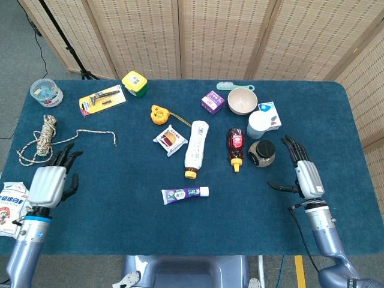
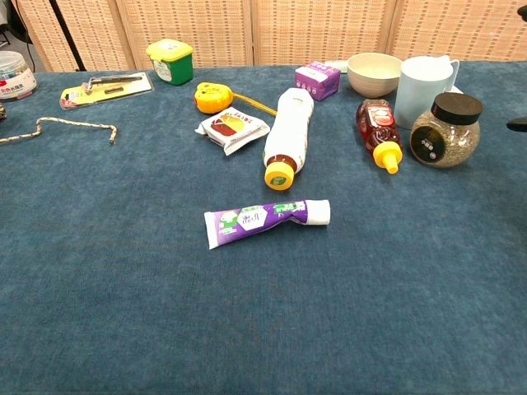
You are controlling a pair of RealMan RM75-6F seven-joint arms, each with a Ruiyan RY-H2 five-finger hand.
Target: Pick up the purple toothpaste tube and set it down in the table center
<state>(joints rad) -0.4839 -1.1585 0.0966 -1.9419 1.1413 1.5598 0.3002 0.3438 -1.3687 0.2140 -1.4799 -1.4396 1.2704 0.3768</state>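
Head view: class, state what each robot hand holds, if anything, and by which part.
Nothing is held. The left hand and right hand are both open with fingers apart; the purple toothpaste tube lies untouched on the table.

A table covered in dark blue cloth [image 1: 180, 222]. On it lie a purple toothpaste tube [image 1: 185, 193], a white bottle with a yellow cap [image 1: 195, 149], a red sauce bottle [image 1: 235, 146], a beige bowl [image 1: 242, 101] and a coiled rope [image 1: 43, 137].
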